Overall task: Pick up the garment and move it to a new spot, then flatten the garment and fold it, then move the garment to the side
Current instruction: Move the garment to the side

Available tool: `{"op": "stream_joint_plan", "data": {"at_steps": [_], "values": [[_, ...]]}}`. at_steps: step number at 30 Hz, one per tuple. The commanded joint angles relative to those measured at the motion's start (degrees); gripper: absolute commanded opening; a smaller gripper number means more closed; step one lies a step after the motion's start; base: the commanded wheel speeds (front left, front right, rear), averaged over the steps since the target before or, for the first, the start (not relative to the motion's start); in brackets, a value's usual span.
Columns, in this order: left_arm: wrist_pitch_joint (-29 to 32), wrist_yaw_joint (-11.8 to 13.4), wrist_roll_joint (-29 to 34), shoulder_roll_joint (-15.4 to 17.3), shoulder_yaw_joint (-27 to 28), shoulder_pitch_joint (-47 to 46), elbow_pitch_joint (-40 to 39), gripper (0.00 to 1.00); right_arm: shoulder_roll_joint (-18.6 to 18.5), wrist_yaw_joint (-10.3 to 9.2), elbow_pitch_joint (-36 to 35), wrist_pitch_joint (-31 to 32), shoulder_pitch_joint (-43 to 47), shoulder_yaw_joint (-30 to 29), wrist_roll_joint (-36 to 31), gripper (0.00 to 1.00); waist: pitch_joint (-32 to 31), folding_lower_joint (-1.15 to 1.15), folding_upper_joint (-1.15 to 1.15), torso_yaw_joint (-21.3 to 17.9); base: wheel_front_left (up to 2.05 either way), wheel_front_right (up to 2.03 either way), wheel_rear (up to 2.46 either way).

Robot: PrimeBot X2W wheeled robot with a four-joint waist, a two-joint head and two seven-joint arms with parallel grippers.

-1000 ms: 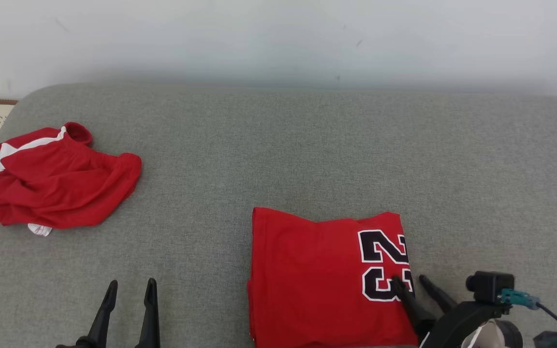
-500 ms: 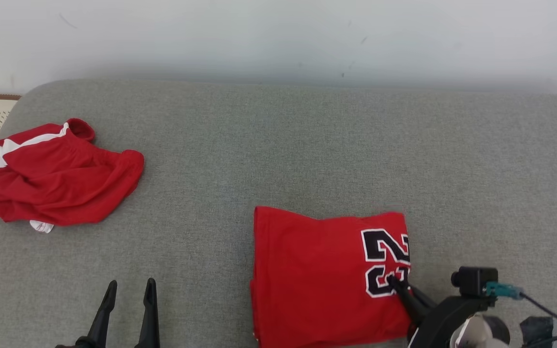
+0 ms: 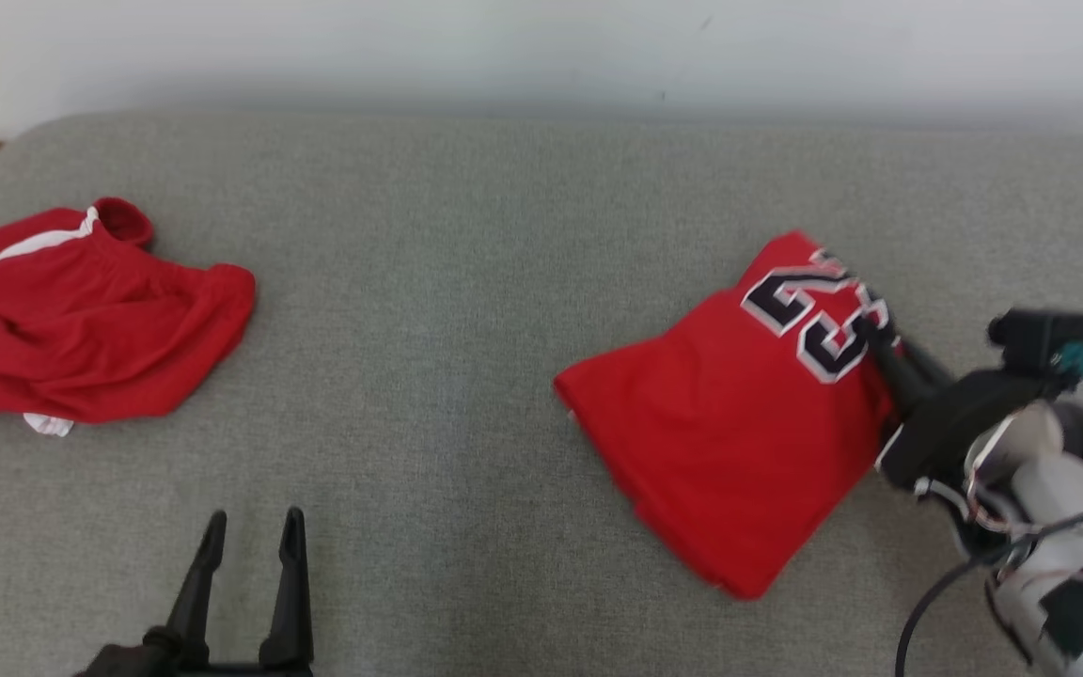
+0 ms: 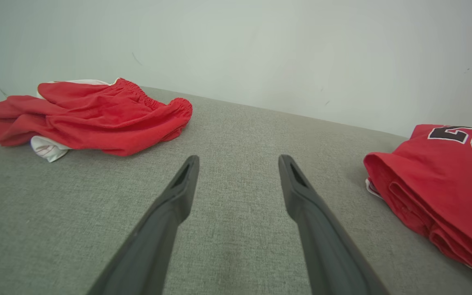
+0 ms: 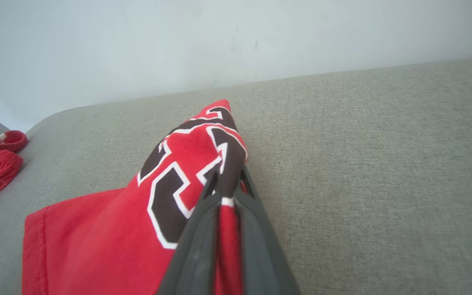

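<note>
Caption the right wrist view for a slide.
Right gripper shut on the numbered edge of the folded red jersey, which lies on a grey cushion.

The left gripper and right gripper have long, tapering dark fingers. A black bracket carries a small black camera with a teal plug. A dark cable loops beside the pale forearm.

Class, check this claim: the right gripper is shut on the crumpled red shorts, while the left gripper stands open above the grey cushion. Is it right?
No. The right gripper is shut on the folded red jersey, at its number, not the shorts, as the right wrist view shows. The left gripper does stand open above the grey cushion.
</note>
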Motion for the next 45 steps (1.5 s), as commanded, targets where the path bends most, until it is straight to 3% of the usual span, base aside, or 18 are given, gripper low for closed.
{"op": "stream_joint_plan", "data": {"at_steps": [1,20,35,45], "values": [[-0.3,0.0,0.1,0.0,0.2,-0.8,-0.8,1.0,-0.7,0.03,0.9,-0.8,-2.0,-0.2,0.5,0.0,2.6,0.0,0.0,-0.1,0.0,0.0,0.0],[-0.3,-2.4,5.5,0.0,3.3,-7.0,-8.7,1.0,-9.5,0.03,17.7,-8.3,-23.3,-2.5,6.5,0.0,15.4,0.0,0.0,-3.3,0.0,0.0,0.0],[-0.3,-3.1,8.5,0.3,6.5,-5.9,-15.8,1.0,-16.9,0.03,18.7,-10.1,-30.9,0.1,6.9,0.0,17.9,0.0,0.0,-5.9,0.0,0.0,0.0],[-0.3,-3.6,8.8,0.2,7.4,-5.8,-17.0,1.0,-18.7,0.03,19.9,-9.3,-33.1,1.6,7.4,0.0,18.6,0.0,0.0,-6.4,0.0,0.0,0.0]]}}
